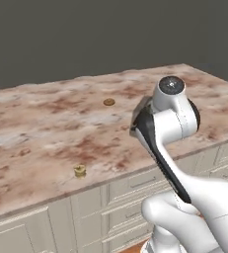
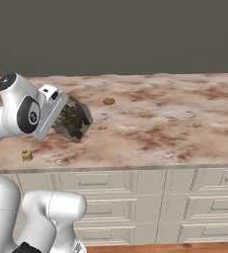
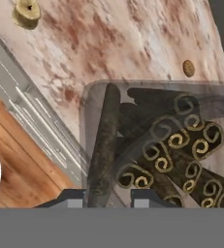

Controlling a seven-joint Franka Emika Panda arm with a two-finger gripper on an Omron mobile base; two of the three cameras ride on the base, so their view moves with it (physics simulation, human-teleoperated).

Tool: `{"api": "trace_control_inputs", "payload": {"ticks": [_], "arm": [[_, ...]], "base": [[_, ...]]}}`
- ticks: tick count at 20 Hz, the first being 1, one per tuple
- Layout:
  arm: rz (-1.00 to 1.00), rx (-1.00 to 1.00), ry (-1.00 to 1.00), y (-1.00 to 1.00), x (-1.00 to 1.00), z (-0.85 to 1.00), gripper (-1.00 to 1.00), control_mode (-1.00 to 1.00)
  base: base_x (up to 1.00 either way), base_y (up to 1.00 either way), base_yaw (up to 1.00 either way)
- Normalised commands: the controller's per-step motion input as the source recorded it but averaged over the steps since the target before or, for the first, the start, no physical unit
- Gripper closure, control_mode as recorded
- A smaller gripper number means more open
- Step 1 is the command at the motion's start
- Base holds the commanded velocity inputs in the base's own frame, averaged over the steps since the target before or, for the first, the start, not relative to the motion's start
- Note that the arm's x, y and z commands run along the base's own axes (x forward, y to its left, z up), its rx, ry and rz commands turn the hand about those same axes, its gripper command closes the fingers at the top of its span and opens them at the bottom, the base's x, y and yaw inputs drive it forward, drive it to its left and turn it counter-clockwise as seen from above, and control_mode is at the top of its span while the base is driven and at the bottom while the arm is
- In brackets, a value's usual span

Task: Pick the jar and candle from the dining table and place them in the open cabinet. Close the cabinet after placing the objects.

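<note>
The jar (image 2: pixel 75 120), clear glass packed with dark curled sticks, is clenched in my fingers (image 3: pixel 116 196) and tilted, lifted above the near-left part of the tabletop (image 2: pixel 160 123). In the hand view its glass wall and the rolled stick ends sit right in front of my two dark fingertips. The candle (image 2: pixel 27 155), a tiny yellow cylinder, stands on the tabletop close to the front edge, well apart from the jar. A small round brown disc (image 2: pixel 108 101) lies farther back on the marbled stone. Cream drawers (image 2: pixel 135 207) run below the top, above a wooden floor (image 3: pixel 16 164).
</note>
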Motion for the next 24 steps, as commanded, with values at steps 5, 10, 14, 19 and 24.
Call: {"api": "trace_control_inputs", "payload": {"ticks": [5, 10, 14, 19, 24], "arm": [[0.0, 0.0, 0.0, 0.0, 0.0, 0.0, 1.0, 1.0], [0.0, 0.0, 0.0, 0.0, 0.0, 0.0, 1.0, 1.0], [0.0, 0.0, 0.0, 0.0, 0.0, 0.0, 1.0, 1.0], [0.0, 0.0, 0.0, 0.0, 0.0, 0.0, 1.0, 1.0], [0.0, 0.0, 0.0, 0.0, 0.0, 0.0, 1.0, 1.0]], "base": [[-0.08, -0.19, -0.49], [-0.04, -0.11, -0.52], [0.0, -0.18, -0.52], [0.0, -0.16, -0.52], [0.16, -0.29, -0.47]]}}
